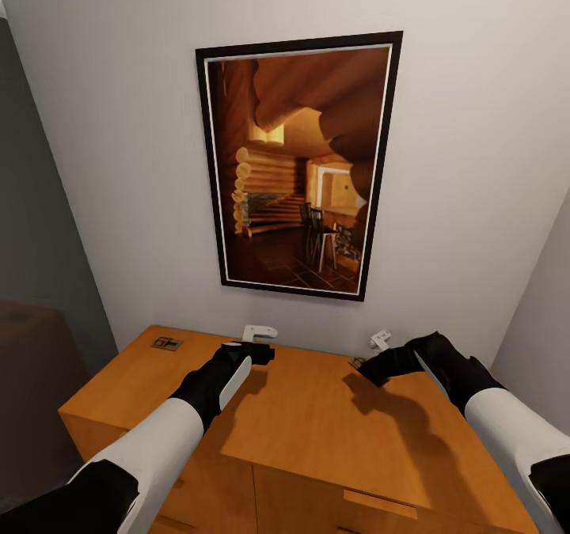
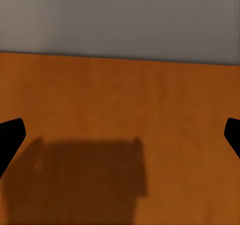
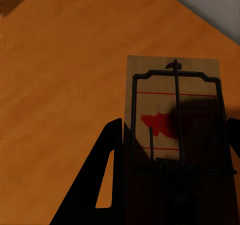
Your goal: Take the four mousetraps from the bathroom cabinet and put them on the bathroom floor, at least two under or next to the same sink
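The orange-brown cabinet point(image 1: 317, 423) stands against the wall below me. One mousetrap point(image 1: 166, 343) lies on its top at the back left corner. A second mousetrap point(image 3: 172, 92), a pale wooden board with a dark wire frame and a red mark, sits between the fingers of my right gripper point(image 3: 175, 125), which press on both of its long edges at the level of the cabinet top point(image 3: 60, 85). In the head view this right gripper point(image 1: 366, 368) is near the back right of the top. My left gripper point(image 1: 265, 352) hangs open over bare wood point(image 2: 120, 95) near the wall.
A large dark-framed picture point(image 1: 297, 162) of a log interior hangs on the white wall above the cabinet. Two small white parts of my grippers show against the wall just above the top's back edge. Drawer fronts point(image 1: 317, 510) face me.
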Available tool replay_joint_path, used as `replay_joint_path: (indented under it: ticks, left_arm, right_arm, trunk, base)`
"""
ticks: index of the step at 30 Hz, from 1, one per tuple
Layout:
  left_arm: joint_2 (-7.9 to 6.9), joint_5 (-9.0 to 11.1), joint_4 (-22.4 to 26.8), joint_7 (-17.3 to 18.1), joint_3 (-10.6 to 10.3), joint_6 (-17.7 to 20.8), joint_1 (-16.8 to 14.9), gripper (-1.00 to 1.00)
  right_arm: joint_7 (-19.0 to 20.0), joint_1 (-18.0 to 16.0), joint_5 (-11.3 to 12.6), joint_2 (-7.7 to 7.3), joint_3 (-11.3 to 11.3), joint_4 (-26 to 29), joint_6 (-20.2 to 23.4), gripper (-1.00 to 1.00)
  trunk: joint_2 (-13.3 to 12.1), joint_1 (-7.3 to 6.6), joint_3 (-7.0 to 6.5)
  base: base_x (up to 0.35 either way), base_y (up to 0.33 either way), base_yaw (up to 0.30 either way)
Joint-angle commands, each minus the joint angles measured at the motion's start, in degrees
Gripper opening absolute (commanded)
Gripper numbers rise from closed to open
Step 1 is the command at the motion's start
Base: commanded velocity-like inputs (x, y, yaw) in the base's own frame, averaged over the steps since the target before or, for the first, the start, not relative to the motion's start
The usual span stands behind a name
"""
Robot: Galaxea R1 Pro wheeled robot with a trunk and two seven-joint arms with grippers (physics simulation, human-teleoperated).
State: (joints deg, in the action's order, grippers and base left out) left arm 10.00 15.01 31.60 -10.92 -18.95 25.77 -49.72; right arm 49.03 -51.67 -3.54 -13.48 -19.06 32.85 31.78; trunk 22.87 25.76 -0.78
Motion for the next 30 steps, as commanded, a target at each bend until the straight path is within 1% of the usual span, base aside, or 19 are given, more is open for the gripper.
replay_joint_path:
  ticks: [1,11,14,20,26,30]
  left_arm:
    - [0.00,0.62,0.04,-0.48,-0.21,0.16,-0.03,1.00]
    - [-0.03,0.54,0.04,-0.59,-0.49,0.10,-0.03,1.00]
    - [-0.42,0.48,0.04,-0.58,-0.44,0.17,-0.03,1.00]
    - [-1.39,0.54,0.04,-0.46,-0.40,0.23,-0.03,1.00]
    - [-1.55,0.55,0.04,-0.43,-0.40,0.24,-0.03,1.00]
    - [-1.56,0.55,0.04,-0.42,-0.40,0.24,-0.03,1.00]
  right_arm:
    - [0.37,-0.01,-0.23,-0.05,-0.10,0.11,0.21,-1.00]
    - [0.12,-0.01,-0.05,-0.04,-0.10,0.04,0.21,-1.00]
    - [-0.03,-0.01,0.08,-0.05,-0.01,0.03,0.07,-1.00]
    - [-0.07,-0.01,0.11,-0.05,-0.01,-0.01,-0.19,-1.00]
    - [-0.07,-0.01,0.11,-0.05,-0.02,-0.05,-0.30,-1.00]
    - [-0.07,-0.01,0.11,-0.05,-0.02,-0.06,-0.31,-1.00]
  trunk:
    - [0.05,0.03,0.03]
    - [0.05,0.03,0.03]
    - [0.05,0.03,0.03]
    - [0.05,0.03,0.03]
    - [0.05,0.03,0.03]
    - [0.05,0.03,0.03]
  base:
    - [0.000,0.000,0.000]
    - [0.000,0.000,0.000]
    - [0.000,0.038,0.000]
    - [0.034,0.201,0.000]
    - [0.060,0.262,0.000]
    - [0.015,0.116,0.000]
